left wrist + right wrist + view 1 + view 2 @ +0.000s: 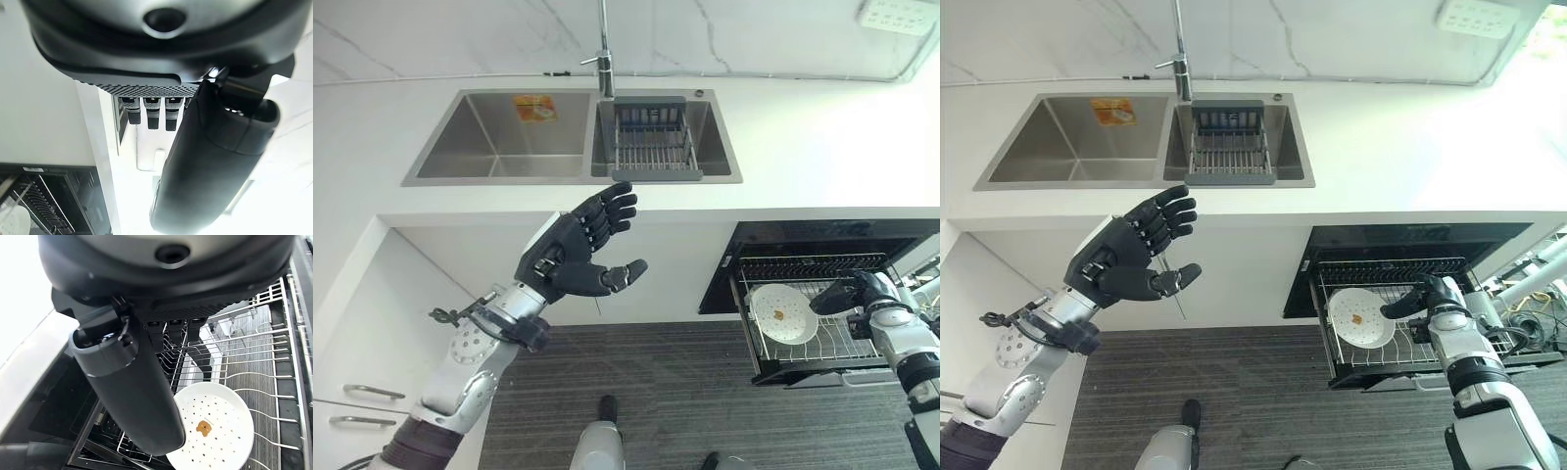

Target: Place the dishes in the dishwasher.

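White plate point(1360, 319) lies in the pulled-out rack point(1430, 364); right hand point(1427, 295) beside it.

white perforated plate point(215, 428) — small orange mark, lying in pulled-out dishwasher rack point(822, 348)

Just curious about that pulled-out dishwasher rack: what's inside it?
One white plate with a small orange mark lies in the dishwasher rack. The right hand hovers over it, covering part of the wires there.

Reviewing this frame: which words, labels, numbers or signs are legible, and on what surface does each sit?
No text is legible.
Orange-and-yellow sticker on the back wall of the left steel sink basin: print too small to read.
Round white perforated plate in the wire dishwasher rack: an orange mark, no lettering.
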You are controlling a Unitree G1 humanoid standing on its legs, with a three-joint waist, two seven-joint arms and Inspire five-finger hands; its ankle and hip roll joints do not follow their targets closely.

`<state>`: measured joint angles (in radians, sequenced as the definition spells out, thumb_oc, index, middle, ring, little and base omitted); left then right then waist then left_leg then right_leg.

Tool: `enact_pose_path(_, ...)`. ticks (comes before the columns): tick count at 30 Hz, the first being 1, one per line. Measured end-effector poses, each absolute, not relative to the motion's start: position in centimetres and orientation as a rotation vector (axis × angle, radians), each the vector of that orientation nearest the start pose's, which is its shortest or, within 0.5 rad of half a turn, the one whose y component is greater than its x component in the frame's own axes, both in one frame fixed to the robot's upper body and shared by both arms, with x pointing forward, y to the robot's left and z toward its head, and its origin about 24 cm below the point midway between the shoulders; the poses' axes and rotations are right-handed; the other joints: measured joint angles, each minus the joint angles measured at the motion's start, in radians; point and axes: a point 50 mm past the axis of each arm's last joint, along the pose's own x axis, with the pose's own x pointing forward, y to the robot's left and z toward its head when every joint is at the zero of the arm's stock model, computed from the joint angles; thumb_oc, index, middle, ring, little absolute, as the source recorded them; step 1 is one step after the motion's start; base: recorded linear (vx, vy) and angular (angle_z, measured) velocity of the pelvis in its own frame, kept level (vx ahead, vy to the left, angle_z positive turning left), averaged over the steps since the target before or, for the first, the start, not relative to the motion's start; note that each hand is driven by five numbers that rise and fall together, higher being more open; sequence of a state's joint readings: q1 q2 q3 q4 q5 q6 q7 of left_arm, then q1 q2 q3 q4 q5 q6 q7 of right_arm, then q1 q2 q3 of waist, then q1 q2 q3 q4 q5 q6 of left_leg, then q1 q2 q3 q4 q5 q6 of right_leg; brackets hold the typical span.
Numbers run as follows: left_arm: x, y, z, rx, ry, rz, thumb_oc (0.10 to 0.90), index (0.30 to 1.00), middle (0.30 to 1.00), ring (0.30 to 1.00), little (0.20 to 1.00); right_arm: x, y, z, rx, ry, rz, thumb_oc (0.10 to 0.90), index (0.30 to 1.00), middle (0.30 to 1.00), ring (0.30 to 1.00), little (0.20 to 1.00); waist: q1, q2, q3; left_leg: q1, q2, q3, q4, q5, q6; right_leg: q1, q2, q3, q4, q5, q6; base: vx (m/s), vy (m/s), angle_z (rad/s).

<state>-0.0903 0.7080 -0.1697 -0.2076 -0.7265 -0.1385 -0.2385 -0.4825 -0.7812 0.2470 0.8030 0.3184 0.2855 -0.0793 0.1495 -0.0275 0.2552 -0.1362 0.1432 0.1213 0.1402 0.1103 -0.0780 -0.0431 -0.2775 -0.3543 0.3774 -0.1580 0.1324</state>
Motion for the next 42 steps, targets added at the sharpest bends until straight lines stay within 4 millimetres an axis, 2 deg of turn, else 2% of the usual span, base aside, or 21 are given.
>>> enact_pose_path(3, 25.1, 19.7, 13.6, -0.023, -0.278, -0.506, 0.8, 0.9, 0.9, 0.9, 0.9, 28.8, -34.4, 4.4, -0.478, 0.591, -0.314, 0.8, 0.9, 0.9, 0.9, 0.9, -0.02, -0.011, -0.009, 0.02, 0.015, 0.02, 0.001, -0.006, -0.005, 0.008, 0.016, 0.022, -0.012, 0.006, -0.005, 0.0, 0.005, -0.22)
enact_pose_path(4, 25.1, 19.7, 13.6, -0.024, -0.28, -0.505, 0.8, 0.9, 0.9, 0.9, 0.9, 28.5, -34.5, 4.3, -0.463, 0.603, -0.319, 0.8, 0.9, 0.9, 0.9, 0.9, -0.046, -0.017, -0.011, 0.022, 0.017, 0.019, 0.001, -0.006, -0.005, 0.009, 0.018, 0.021, -0.015, 0.006, -0.004, 0.01, 0.01, -0.11)
enact_pose_path(6, 25.0, 20.0, 13.6, -0.026, -0.281, -0.489, 0.8, 0.9, 0.9, 0.9, 0.9, 27.7, -34.7, 4.3, -0.428, 0.599, -0.331, 0.8, 0.9, 0.9, 0.9, 0.9, -0.062, -0.024, -0.016, 0.033, 0.02, 0.031, -0.001, -0.01, -0.007, 0.016, 0.02, 0.033, -0.017, 0.007, -0.004, 0.0, 0.01, -0.16)
enact_pose_path(9, 24.5, 20.6, 13.8, -0.015, -0.295, -0.456, 0.8, 0.9, 0.9, 0.9, 0.9, 25.0, -36.1, 3.6, -0.368, 0.638, -0.388, 0.8, 0.9, 0.9, 0.9, 0.9, -0.101, -0.037, -0.031, 0.052, 0.032, 0.052, -0.003, -0.018, -0.012, 0.011, 0.028, 0.053, -0.023, 0.01, -0.006, -0.01, 0.02, -0.24)
enact_pose_path(12, 23.9, 21.7, 13.4, -0.033, -0.293, -0.399, 0.8, 0.9, 0.9, 0.9, 0.9, 22.3, -37.4, 3.4, -0.339, 0.668, -0.448, 0.8, 0.9, 0.9, 0.9, 0.9, -0.134, -0.033, -0.06, 0.056, 0.037, 0.074, -0.005, -0.024, -0.011, -0.003, 0.03, 0.077, -0.023, 0.011, -0.004, -0.02, 0.01, -0.22)
enact_pose_path(16, 23.7, 22.2, 13.4, -0.028, -0.294, -0.379, 0.8, 0.9, 0.9, 0.9, 0.9, 20.2, -38.4, 2.5, -0.336, 0.734, -0.522, 0.8, 0.9, 0.9, 0.9, 0.9, -0.176, -0.031, -0.067, 0.071, 0.05, 0.098, -0.006, -0.025, -0.013, -0.009, 0.043, 0.102, -0.024, 0.017, -0.008, -0.01, -0.004, -0.21)
enact_pose_path(20, 23.4, 22.4, 13.0, -0.031, -0.278, -0.374, 0.8, 0.9, 0.9, 0.9, 0.9, 18.5, -39.1, 2.1, -0.296, 0.752, -0.586, 0.8, 0.9, 0.9, 0.9, 0.9, -0.181, -0.016, -0.079, 0.074, 0.055, 0.116, -0.019, -0.027, -0.017, -0.02, 0.044, 0.111, -0.022, 0.012, -0.003, -0.01, -0.01, -0.08)
enact_pose_path(25, 23.4, 22.4, 13.1, -0.031, -0.279, -0.371, 0.8, 0.9, 0.9, 0.9, 0.9, 17.5, -38.4, 0.4, -0.258, 0.83, -0.588, 0.8, 0.9, 0.9, 0.9, 0.9, -0.177, -0.014, -0.087, 0.083, 0.063, 0.128, -0.024, -0.028, -0.017, -0.021, 0.05, 0.126, -0.02, 0.01, -0.008, 0.01, -0.011, -0.08)
enact_pose_path(29, 23.4, 22.3, 12.9, -0.034, -0.276, -0.368, 0.8, 0.9, 0.9, 0.9, 0.9, 15.4, -38.8, -3.2, -0.18, 1.01, -0.639, 0.8, 0.9, 0.9, 0.9, 0.9, -0.158, -0.019, -0.098, 0.083, 0.061, 0.124, -0.021, -0.026, -0.016, -0.014, 0.053, 0.121, -0.019, 0.013, -0.007, 0.04, -0.036, 0.04)
enact_pose_path(32, 23.4, 21.8, 12.4, -0.045, -0.265, -0.381, 0.8, 0.9, 0.9, 0.9, 0.9, 13.0, -39.0, -5.6, -0.115, 1.174, -0.679, 0.8, 0.9, 0.9, 0.9, 0.9, -0.137, -0.019, -0.11, 0.084, 0.06, 0.113, -0.022, -0.027, -0.016, 0.001, 0.052, 0.104, -0.022, 0.014, -0.011, 0.05, -0.041, 0.12)
enact_pose_path(36, 23.6, 21.6, 12.1, -0.048, -0.241, -0.387, 0.8, 0.9, 0.9, 0.9, 0.9, 12.6, -39.0, -6.6, -0.023, 1.213, -0.729, 0.8, 0.9, 0.9, 0.9, 0.9, -0.116, -0.01, -0.115, 0.085, 0.058, 0.094, -0.024, -0.024, -0.021, 0.015, 0.051, 0.088, -0.022, 0.008, -0.005, 0.05, -0.051, 0.13)
enact_pose_path(39, 23.6, 20.9, 11.6, -0.056, -0.213, -0.415, 0.8, 0.9, 0.9, 0.9, 0.9, 11.1, -39.0, -7.6, 0.022, 1.271, -0.791, 0.8, 0.9, 0.9, 0.9, 0.9, -0.071, 0.001, -0.124, 0.079, 0.058, 0.092, -0.033, -0.024, -0.021, 0.02, 0.04, 0.069, -0.02, 0.0, -0.012, 0.06, -0.074, 0.21)
enact_pose_path(42, 23.5, 20.2, 10.8, -0.053, -0.167, -0.443, 0.8, 0.9, 0.9, 0.9, 0.9, 10.3, -37.9, -8.9, 0.076, 1.327, -0.812, 0.8, 0.9, 0.9, 0.9, 0.9, -0.03, 0.008, -0.132, 0.076, 0.056, 0.091, -0.035, -0.023, -0.02, 0.025, 0.032, 0.045, -0.024, -0.004, -0.012, 0.07, -0.067, 0.23)
